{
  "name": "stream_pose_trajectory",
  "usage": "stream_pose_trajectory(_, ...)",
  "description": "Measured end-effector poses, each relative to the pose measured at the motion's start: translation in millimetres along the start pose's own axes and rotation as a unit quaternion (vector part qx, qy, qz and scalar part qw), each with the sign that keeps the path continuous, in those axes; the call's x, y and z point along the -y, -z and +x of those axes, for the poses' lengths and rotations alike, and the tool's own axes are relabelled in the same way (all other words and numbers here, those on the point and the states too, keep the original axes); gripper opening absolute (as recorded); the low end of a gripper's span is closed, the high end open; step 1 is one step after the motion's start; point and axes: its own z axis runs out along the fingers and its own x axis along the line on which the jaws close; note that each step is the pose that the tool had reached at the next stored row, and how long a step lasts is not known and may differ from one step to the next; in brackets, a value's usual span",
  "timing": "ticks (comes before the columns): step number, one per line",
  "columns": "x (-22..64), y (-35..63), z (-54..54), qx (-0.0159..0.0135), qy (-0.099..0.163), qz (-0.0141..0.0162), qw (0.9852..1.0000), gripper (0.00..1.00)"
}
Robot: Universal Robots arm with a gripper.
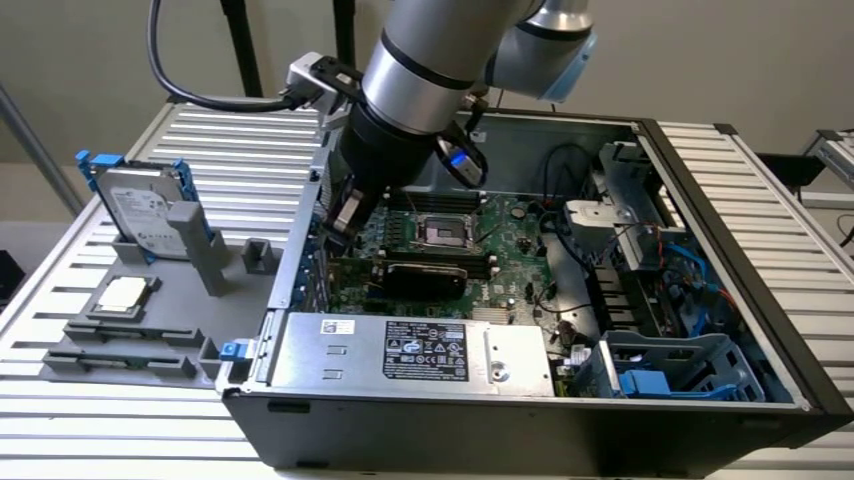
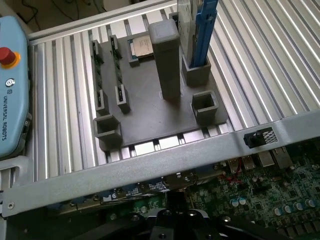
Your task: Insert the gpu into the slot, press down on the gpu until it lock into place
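The gpu (image 1: 420, 275) sits on the motherboard (image 1: 514, 255), just near of the CPU socket (image 1: 441, 232) and far of the silver power supply (image 1: 414, 350). I judge it is over its slot, which the card covers. Whether it is latched I cannot tell.

My gripper (image 1: 342, 228) is low inside the case, at the card's end on the exterior view's left, close to the rear case wall (image 2: 150, 170). Its fingers are fully together and grasp nothing I can see. I read that as a blunt pusher for pressing down, though I cannot confirm contact.

Beyond that wall, the grey fixture tray (image 2: 145, 115) keeps the blue-framed hard drive (image 1: 140, 210) upright, well clear of my work.
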Motion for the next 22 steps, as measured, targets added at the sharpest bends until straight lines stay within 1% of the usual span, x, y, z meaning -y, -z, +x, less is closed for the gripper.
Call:
stream_pose_trajectory(7,-1.0,-0.4,-1.9,0.0014,-0.005,-0.0004,1.0,0.11)
stream_pose_trajectory(16,-1.4,0.2,-3.1,0.0013,-0.005,-0.0004,1.0,0.11)
stream_pose_trajectory(19,-1.1,0.4,-3.8,0.0009,-0.004,-0.0003,1.0,0.11)
stream_pose_trajectory(22,-0.4,0.7,-4.1,-0.0001,-0.002,0.0,1.0,0.11)
